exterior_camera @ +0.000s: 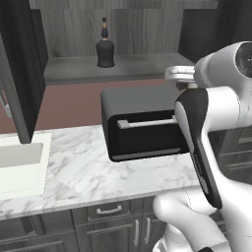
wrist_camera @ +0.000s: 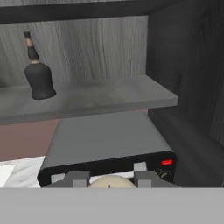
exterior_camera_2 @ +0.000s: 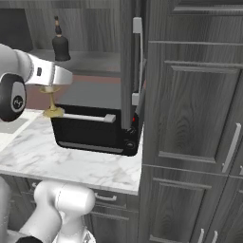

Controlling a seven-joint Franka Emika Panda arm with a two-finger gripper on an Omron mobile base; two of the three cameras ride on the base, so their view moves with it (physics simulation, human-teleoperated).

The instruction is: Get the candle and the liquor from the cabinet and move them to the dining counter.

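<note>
candle (exterior_camera_2: 50, 97): gripped in the jaws, clear of the shelf for carrying
liquor (exterior_camera: 105, 47): upright on cabinet shelf (exterior_camera: 118, 66), awaiting pickup

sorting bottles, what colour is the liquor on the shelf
Black, with a brownish stopper: the liquor shows best in the hand view.

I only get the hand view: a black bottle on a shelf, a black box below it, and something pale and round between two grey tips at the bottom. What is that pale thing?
Observer: The top of a candle. The right base view shows its gold stem and round foot hanging under the jaws, which are closed on it.
Visitor: What does the black box stand on?
Observer: A marble counter with drawers beneath.
Visitor: Anything to the left of the box?
Observer: The left base view shows a white sink set in that counter.
</note>
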